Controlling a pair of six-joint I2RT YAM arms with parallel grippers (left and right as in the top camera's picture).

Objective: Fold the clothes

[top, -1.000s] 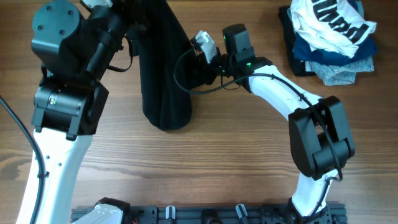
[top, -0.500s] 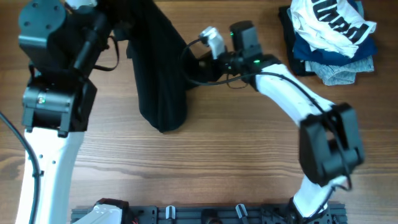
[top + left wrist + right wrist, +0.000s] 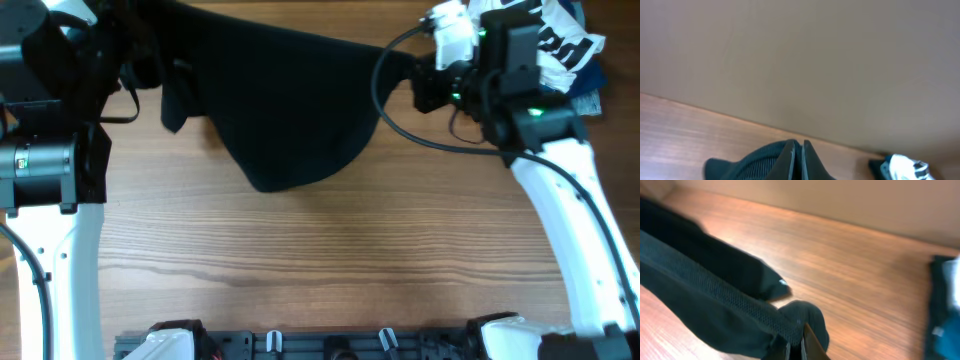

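Above the wooden counter (image 3: 300, 260), we see the black T-shirt (image 3: 290, 110) hanging spread between the two arms. Its top edge is drawn almost straight from left to right, and its body sags in a rounded belly. We cannot tell whether the lowest fold touches the boards. The cloth is soft and matte, and up close in the wrist views it shows a fine ribbed knit. A loose flap droops at the shirt's left end.

The left fingers (image 3: 790, 157) are pressed together with only a thin slit between them, pinching a bunched hump of the dark knit. Behind them stands a plain pale wall (image 3: 800, 60).

The right fingers (image 3: 811, 344) are likewise closed, nipping a crumpled corner of the shirt. From there the fabric runs off taut toward the left, over the streaked wood grain.

At the counter's far right corner lies a pile of garments (image 3: 560, 50), white cloth with black lettering on top of blue and grey folds, well apart from the shirt.
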